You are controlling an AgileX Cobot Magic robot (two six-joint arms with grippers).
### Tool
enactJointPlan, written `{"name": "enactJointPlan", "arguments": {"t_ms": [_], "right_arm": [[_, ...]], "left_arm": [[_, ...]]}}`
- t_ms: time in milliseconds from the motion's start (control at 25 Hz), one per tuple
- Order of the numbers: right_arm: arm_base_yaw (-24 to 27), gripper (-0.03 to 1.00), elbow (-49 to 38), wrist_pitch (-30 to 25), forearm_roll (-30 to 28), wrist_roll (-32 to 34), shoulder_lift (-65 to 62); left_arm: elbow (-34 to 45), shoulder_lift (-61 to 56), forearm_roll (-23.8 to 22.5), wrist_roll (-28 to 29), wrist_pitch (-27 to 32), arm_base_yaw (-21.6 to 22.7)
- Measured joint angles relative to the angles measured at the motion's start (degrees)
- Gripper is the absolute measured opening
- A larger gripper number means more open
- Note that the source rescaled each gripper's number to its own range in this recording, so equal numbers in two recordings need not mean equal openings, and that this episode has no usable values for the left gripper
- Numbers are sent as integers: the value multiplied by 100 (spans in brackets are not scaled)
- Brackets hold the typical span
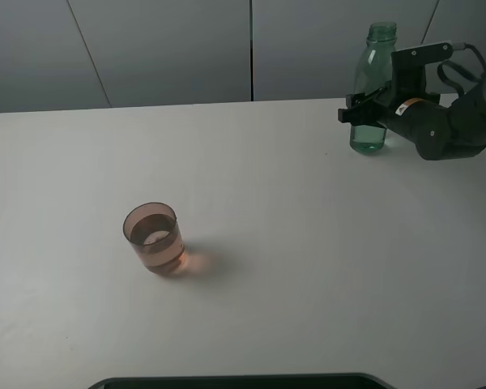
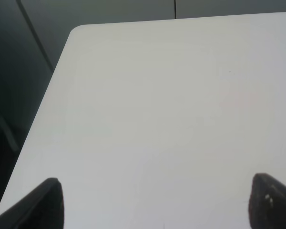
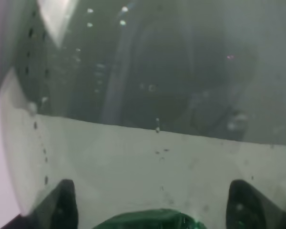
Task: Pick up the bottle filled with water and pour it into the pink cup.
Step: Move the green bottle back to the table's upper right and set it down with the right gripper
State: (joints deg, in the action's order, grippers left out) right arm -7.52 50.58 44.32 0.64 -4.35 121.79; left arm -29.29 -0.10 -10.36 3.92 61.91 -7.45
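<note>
The bottle [image 3: 148, 119] fills the right wrist view (overhead adds the pink cup [image 1: 154, 237]).

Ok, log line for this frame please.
phase: grasp approach | right gripper: at bottle, fingers straddling it | bottle upright, on table | pink cup: untouched | left gripper: open, idle

1. A white tabletop [image 1: 308, 267] fills most of the exterior high frame, its rounded far corner at the upper left.
2. Behind it, across the top of the frame, runs a grey wall [image 1: 170, 49] of flat panels.
3. A dark vertical seam [image 1: 251, 49] splits the panels at upper centre.
4. A dark edge [image 1: 243, 379] lines the bottom centre.
5. Light is soft and even, shadows faint.
</note>
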Motion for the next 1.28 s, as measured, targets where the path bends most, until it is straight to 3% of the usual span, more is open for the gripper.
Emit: {"name": "enactJointPlan", "arguments": {"t_ms": [320, 520, 600, 760, 840, 920, 1280], "right_arm": [[-20, 2, 0, -519, 0, 161, -285], [-40, 2, -68, -543, 0, 210, -456], [-40, 15, -91, -552, 0, 260, -527], [-40, 74, -103, -447, 0, 392, -658], [-40, 93, -114, -436, 0, 435, -672], [-40, 99, -114, -436, 0, 435, -672], [-40, 100, -114, -498, 0, 489, -1173]], "left_arm": [[0, 0, 0, 0, 0, 0], [0, 0, 0, 11, 0, 0], [0, 0, 0, 11, 0, 0], [0, 0, 0, 11, 0, 0], [0, 0, 0, 11, 0, 0], [0, 0, 0, 11, 0, 0], [0, 0, 0, 11, 0, 0]]}}
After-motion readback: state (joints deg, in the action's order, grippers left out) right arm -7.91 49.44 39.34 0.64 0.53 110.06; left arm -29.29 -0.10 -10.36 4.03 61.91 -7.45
